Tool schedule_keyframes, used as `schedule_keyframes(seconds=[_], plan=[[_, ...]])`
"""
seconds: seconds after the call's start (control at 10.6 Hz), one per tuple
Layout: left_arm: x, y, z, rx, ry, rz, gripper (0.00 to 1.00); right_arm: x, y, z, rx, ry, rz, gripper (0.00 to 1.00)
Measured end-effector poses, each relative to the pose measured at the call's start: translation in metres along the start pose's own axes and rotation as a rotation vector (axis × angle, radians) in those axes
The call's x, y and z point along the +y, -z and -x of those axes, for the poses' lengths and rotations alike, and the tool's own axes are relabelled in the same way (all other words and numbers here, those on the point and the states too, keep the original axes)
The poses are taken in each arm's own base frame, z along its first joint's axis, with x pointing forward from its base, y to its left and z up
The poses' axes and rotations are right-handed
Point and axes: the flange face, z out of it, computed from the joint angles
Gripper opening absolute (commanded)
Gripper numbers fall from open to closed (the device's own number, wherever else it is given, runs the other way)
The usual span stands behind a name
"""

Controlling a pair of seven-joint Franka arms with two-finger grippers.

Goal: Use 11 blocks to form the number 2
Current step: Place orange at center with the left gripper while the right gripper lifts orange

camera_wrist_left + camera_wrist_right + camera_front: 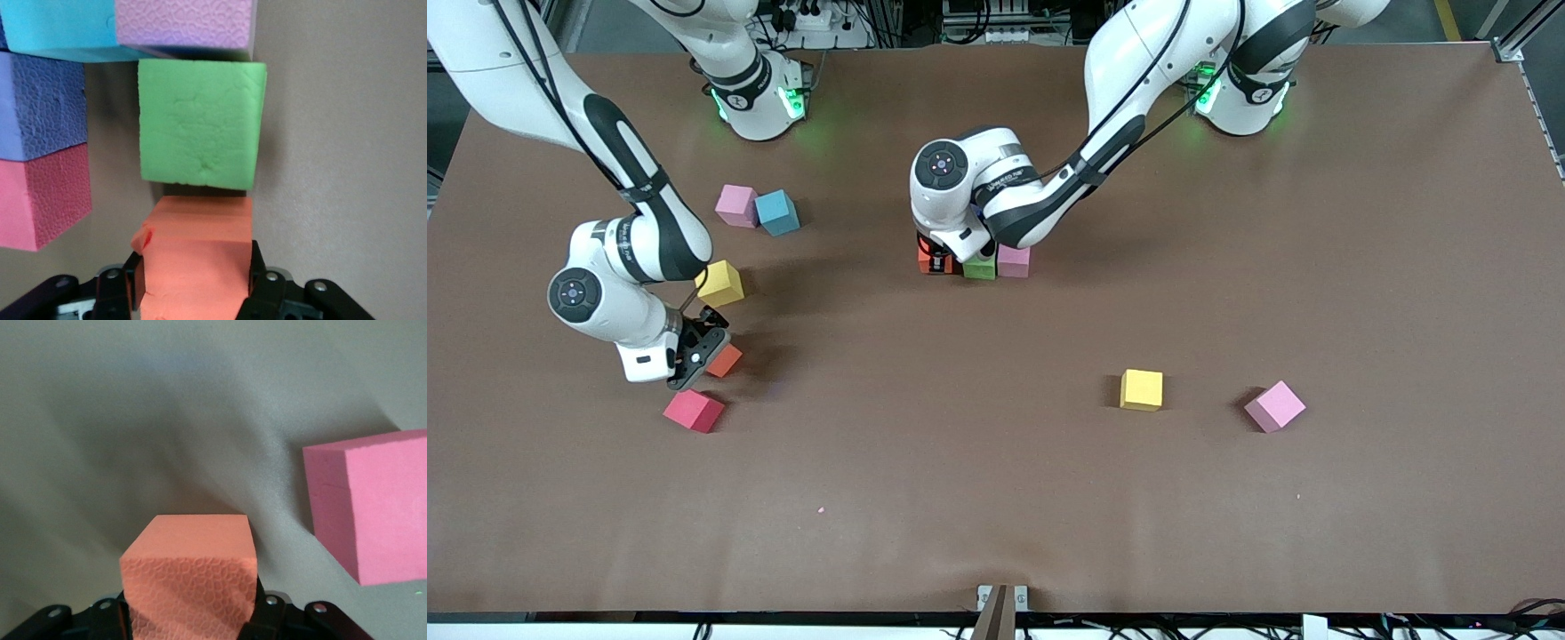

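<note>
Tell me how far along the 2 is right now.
About halfway. A small cluster sits mid-table: a green block and a pink one in a row, more hidden under the left arm. The left gripper is shut on an orange block beside the green one. The right gripper has closed on another orange block. Loose blocks left include a yellow one and a red one.

Front cam: high, faces both arms, sees whole counter (pixel 996 533). Wrist cams: very close, looking down past fingers (pixel 137 283); each shares its orange block w/ front.
</note>
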Motion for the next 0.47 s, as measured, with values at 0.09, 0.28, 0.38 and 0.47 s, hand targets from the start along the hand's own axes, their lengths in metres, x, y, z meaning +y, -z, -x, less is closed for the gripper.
schedule_keyframes(seconds=[0.09,0.28,0.38,0.47], plan=[[-0.001,-0.004,-0.002,0.006,-0.001,-0.005,0.1,-0.003,0.002,-0.006,0.006,0.011,0.0,0.45],[-0.003,-0.007,-0.003,0.012,-0.002,-0.009,0.1,-0.012,0.012,-0.027,0.03,0.021,0.01,0.45],[-0.003,-0.008,-0.004,0.013,-0.001,-0.01,0.1,-0.017,0.02,-0.038,0.035,0.012,0.011,0.45],[-0.003,-0.009,-0.005,0.015,0.0,-0.01,0.1,-0.023,0.029,-0.048,0.027,0.002,0.0,0.45]])
